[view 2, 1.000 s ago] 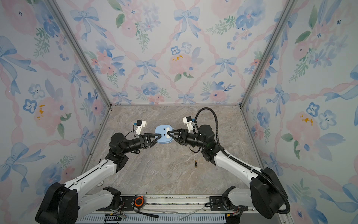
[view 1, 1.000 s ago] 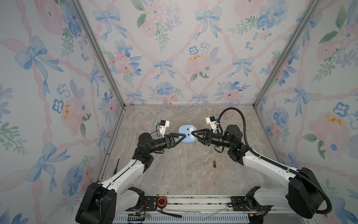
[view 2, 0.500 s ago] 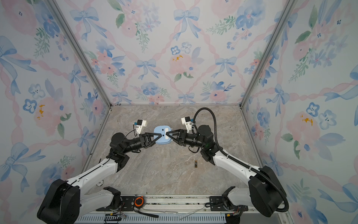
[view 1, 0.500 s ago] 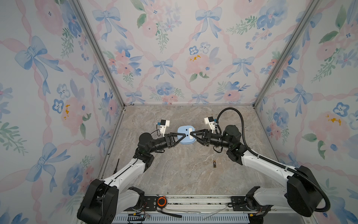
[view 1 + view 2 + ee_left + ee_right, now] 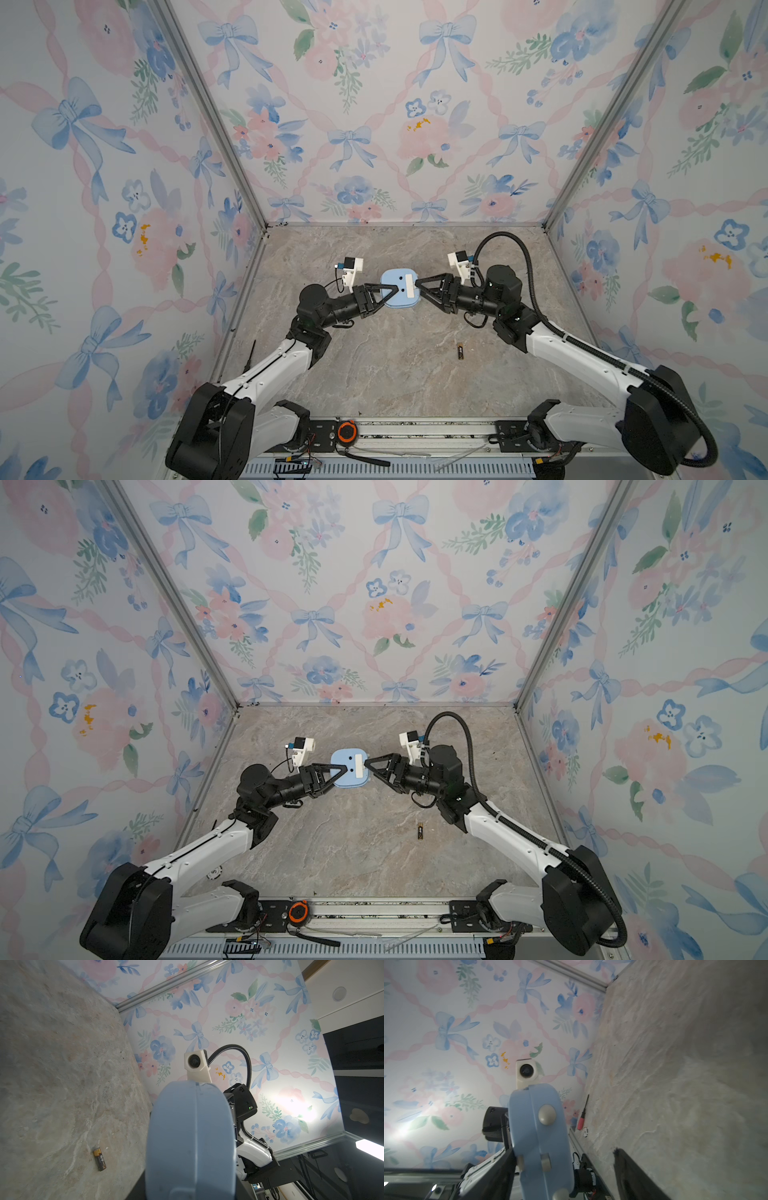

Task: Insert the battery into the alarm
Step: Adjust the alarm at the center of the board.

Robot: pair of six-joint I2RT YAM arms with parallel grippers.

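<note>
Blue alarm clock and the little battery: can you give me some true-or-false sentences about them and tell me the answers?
1. The battery lies on the table, in no claw. True.
2. The alarm clock shows its dial in both top views. False: its blue back with the white panel faces the camera.
3. The left claw is shut on the alarm clock. True.
4. The right claw squeezes the alarm clock tight. False: in the right wrist view its fingers stand wide apart, so it is open.
5. A red-handled screwdriver sits at the table's edge by a wall. True.
</note>
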